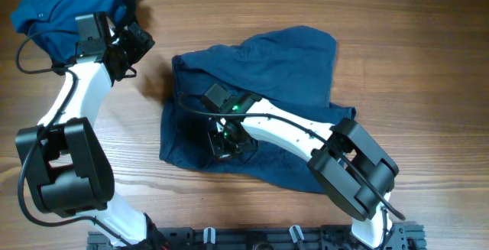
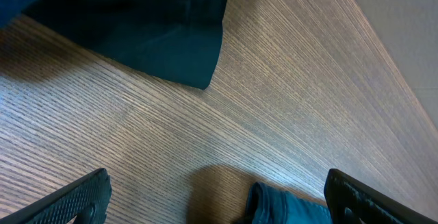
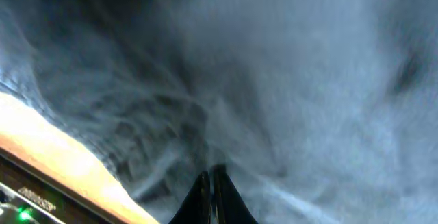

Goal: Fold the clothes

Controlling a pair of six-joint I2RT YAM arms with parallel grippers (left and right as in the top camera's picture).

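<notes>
Got the right arm stretched low across the middle, right tool clenched on a pinch of the navy shorts, sprawled rumpled mid-surface. Also got the left arm cocked up far left, left tool released wide, just beside the bunched blue shirt.

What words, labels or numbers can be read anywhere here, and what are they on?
No text here can be read for certain.
On the dark strip beside the green light, right wrist view: faint pale marks, too blurred to read.
On the navy shorts, blue shirt and table: no print or label shows.
</notes>
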